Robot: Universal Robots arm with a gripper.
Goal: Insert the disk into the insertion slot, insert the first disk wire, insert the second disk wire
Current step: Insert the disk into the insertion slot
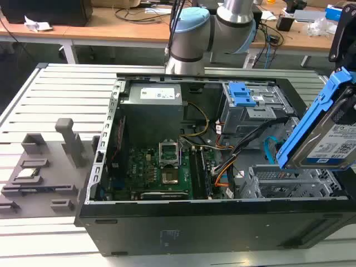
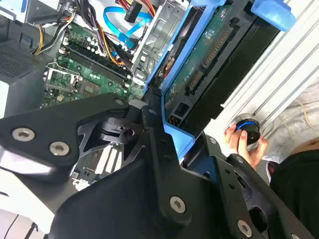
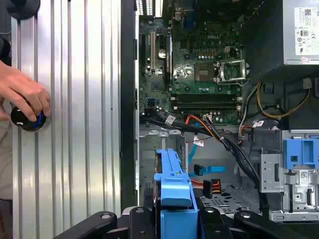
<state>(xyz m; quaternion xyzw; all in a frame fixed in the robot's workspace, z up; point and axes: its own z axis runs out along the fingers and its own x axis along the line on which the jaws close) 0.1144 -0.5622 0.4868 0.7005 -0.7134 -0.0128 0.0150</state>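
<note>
The tool (image 3: 174, 219) is clenched on the blue carrier of the disk (image 1: 332, 139). The disk hangs tilted at the exterior view's right, just above the insertion slot (image 1: 283, 181). The first step looks to be in hand, with the disk not yet seated. Seating it would call for levelling the disk to the slot's mouth, clear of the loose cables (image 1: 236, 158).

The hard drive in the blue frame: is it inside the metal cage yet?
Out. The disk, clamped in the gripper, hangs tilted above the insertion slot, not inside it.
</note>
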